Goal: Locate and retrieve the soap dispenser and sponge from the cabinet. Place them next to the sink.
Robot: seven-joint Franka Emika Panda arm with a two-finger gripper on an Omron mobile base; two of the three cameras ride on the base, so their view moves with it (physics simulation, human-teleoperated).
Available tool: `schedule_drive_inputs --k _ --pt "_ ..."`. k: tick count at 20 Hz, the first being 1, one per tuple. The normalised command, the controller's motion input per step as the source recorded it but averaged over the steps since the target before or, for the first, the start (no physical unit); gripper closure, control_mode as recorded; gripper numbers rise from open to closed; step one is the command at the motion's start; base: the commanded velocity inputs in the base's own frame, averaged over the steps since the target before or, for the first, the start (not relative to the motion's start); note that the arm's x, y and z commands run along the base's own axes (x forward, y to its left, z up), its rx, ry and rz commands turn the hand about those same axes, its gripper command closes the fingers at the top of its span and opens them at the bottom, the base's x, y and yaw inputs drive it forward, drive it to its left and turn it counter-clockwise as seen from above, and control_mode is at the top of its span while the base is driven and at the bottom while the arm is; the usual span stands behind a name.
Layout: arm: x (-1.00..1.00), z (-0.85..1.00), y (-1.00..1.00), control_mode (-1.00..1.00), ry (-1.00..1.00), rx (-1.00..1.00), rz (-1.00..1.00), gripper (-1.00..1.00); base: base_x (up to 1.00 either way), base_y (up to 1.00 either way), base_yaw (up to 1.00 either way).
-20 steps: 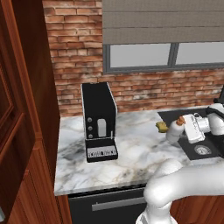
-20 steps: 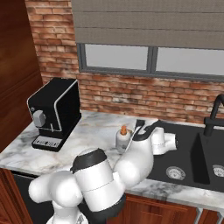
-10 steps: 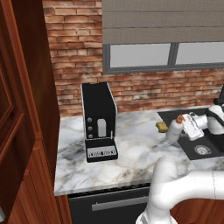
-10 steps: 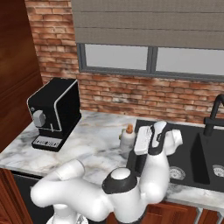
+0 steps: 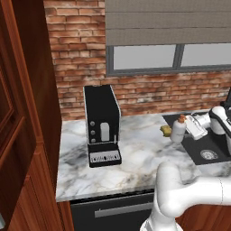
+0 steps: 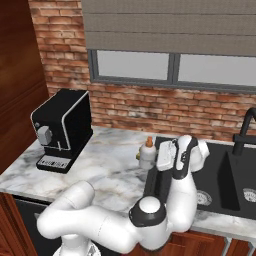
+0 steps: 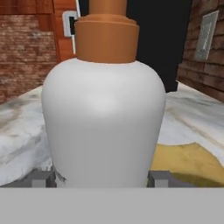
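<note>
The tool (image 5: 186,131) is holding the soap dispenser (image 5: 177,131) on the surface (image 5: 135,153) beside the sink (image 5: 212,153).

The gripper (image 7: 103,178) still brackets the soap dispenser (image 7: 104,117), its fingertips (image 7: 40,178) hugging the bottle's base as they did a second ago. The forearm, earlier slanting low across the counter, rises steeply at the sink (image 6: 235,176) edge, the elbow swung toward the base cameras.
</note>
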Motion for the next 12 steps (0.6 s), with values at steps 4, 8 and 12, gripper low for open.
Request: schedule_drive_inputs --k 4,8,12 --pt "-0.02 -0.21 0.0 -1.0 -0.1 -0.03 0.01 1.0 0.0 0.0 0.0" --pt "-0.13 -0.19 0.1 -1.0 -0.1 0.0 0.03 1.0 0.0 0.0 0.0" --pt "-0.14 -0.13 0.15 -1.0 -0.12 0.0 0.02 1.0 0.0 0.0 0.0"
